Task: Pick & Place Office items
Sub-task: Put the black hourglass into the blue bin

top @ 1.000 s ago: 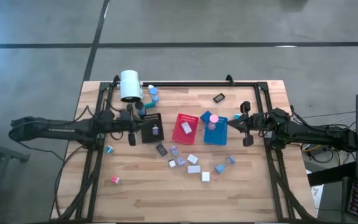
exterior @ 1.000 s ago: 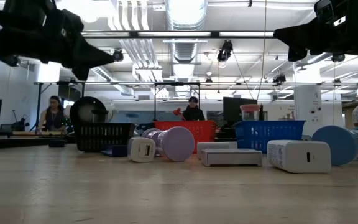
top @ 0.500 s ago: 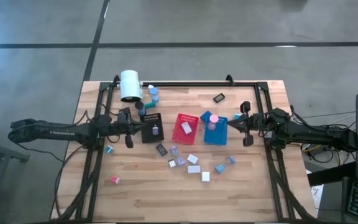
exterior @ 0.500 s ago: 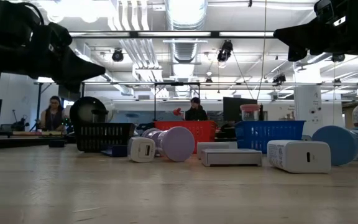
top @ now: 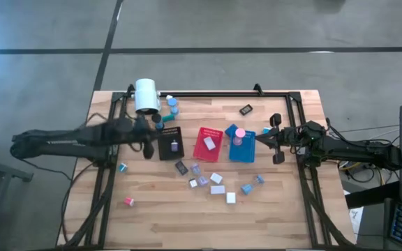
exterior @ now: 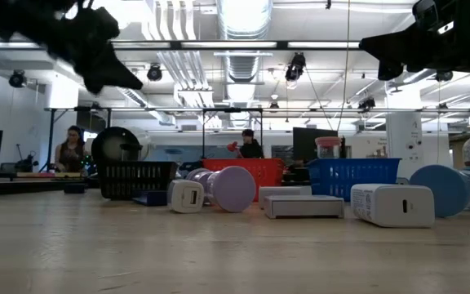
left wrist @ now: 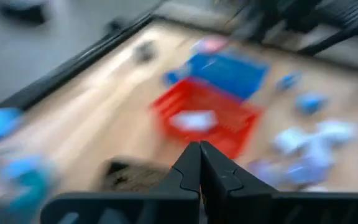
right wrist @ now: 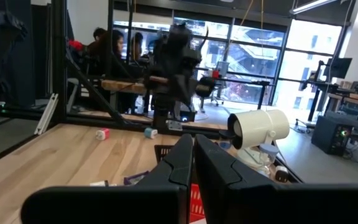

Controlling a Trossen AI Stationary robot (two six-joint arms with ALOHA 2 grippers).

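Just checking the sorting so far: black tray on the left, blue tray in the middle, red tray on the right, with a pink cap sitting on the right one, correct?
Not quite. The high view shows the red tray in the middle and the blue tray on the right. The black tray is on the left, and the pink cap does sit on the right one.

Two dark, cable-trailing jointed arms

Bare wood along the near table (top: 166,216) edge; centre blocked by black tray (top: 171,143), red tray (top: 209,141), blue tray (top: 243,145) and scattered office items (top: 217,183)
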